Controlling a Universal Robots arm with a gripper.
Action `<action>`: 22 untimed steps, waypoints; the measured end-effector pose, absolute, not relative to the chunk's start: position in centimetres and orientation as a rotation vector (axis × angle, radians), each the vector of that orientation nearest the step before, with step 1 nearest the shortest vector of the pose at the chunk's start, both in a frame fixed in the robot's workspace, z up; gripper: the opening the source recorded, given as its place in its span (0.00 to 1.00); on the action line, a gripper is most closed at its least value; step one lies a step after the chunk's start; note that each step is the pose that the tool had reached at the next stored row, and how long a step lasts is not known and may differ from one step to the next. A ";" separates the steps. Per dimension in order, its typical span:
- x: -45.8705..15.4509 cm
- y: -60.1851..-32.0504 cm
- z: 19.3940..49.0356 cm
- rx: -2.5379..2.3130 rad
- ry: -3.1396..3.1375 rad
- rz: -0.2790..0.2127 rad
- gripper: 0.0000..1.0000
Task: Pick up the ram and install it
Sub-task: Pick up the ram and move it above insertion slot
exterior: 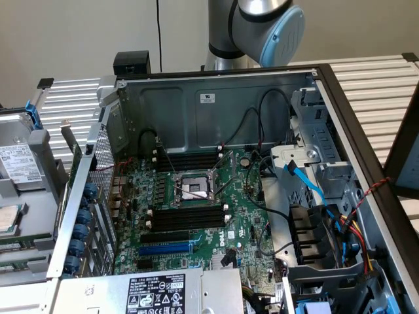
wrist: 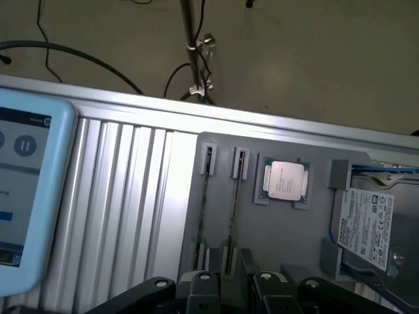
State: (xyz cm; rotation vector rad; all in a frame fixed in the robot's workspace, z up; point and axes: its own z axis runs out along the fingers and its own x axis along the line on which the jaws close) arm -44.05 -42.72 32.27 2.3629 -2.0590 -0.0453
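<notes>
In the exterior view, you had the arm [exterior: 262, 26] behind the open computer case [exterior: 190, 114] with its black memory slots [exterior: 186, 218]. In the wrist view, your gripper [wrist: 234, 291] stood with jaws apart near the ram [wrist: 233, 203], which was on edge in the grey tray [wrist: 294, 235] beside a processor chip [wrist: 284, 180].

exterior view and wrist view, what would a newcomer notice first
In the exterior view, an open grey metal computer case with a green motherboard lies mid-picture, and a grey robot arm with a light-blue cap stands behind it. In the wrist view, a square silver processor chip sits in a grey tray beside two thin ram sticks standing on edge.
</notes>
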 end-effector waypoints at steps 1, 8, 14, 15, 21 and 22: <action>-44.1 -42.7 32.2 2.367 -2.058 -0.040 0.27; -44.6 -42.9 31.1 2.378 -2.052 -0.034 0.27; -45.0 -43.2 30.0 2.379 -2.050 -0.034 0.27; -45.0 -43.2 29.8 2.379 -2.050 -0.034 0.27; -44.9 -43.6 28.7 2.379 -2.050 -0.034 0.27; -44.9 -43.7 28.5 2.379 -2.050 -0.034 0.27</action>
